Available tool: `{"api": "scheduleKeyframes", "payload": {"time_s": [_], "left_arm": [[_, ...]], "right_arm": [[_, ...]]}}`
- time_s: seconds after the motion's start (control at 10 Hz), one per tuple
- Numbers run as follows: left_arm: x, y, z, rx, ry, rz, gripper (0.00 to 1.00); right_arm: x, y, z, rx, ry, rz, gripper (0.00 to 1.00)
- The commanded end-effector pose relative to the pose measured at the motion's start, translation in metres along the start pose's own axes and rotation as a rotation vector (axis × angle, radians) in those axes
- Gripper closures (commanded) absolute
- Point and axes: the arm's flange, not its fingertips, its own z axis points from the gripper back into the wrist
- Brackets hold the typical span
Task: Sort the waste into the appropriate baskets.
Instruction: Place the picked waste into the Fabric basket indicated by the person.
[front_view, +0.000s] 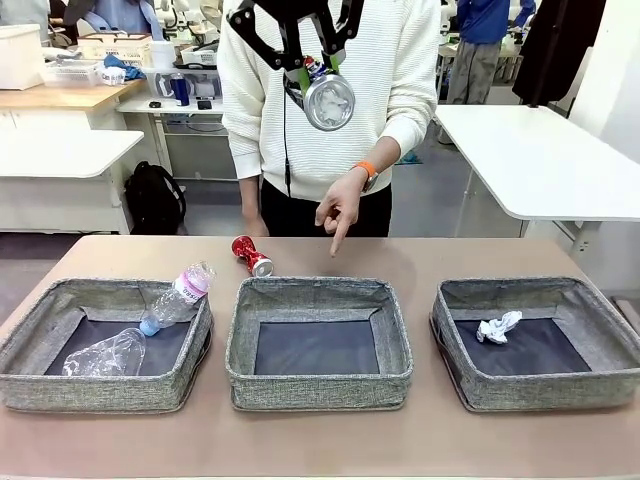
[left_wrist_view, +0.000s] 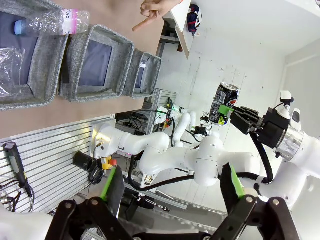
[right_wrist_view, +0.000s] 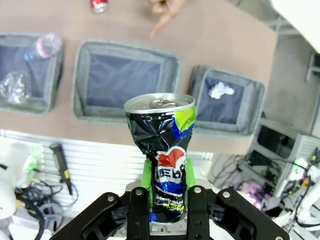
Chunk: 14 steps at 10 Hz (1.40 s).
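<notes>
One crushed black can is sitting pinched in your right gripper, its base hiding at six o'clock; your left gripper is gaping empty.

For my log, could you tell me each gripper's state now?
Left gripper: open, holding nothing.
Right gripper: shut on the crushed black can.

Crushed black can logo: a red, white and blue globe, with white letters below it reading roughly "EBS", partly hidden by the crumpling.
Small clear bottle with pink label print: letters "iolo" legible in the left wrist view; the rest is too small to read.
</notes>
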Motion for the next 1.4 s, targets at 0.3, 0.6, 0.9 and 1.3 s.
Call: {"api": "scheduleKeyframes", "payload": {"time_s": [0.3,0.6,0.9,1.3], "left_arm": [[-0.001,-0.002,0.000,-0.016,-0.003,-0.019,0.00],[-0.001,-0.002,0.000,-0.016,-0.003,-0.019,0.00],[-0.001,-0.002,0.000,-0.016,-0.003,-0.019,0.00],[-0.001,-0.002,0.000,-0.016,-0.003,-0.019,0.00]], "right_arm": [[-0.002,-0.001,0.002,-0.009,-0.012,-0.005,0.73],[0.000,-0.001,-0.040,0.015,0.045,0.038,0.73],[-0.018,0.007,-0.175,0.222,0.129,0.195,0.73],[-0.012,0.004,-0.334,0.356,0.138,0.144,0.73]]}}
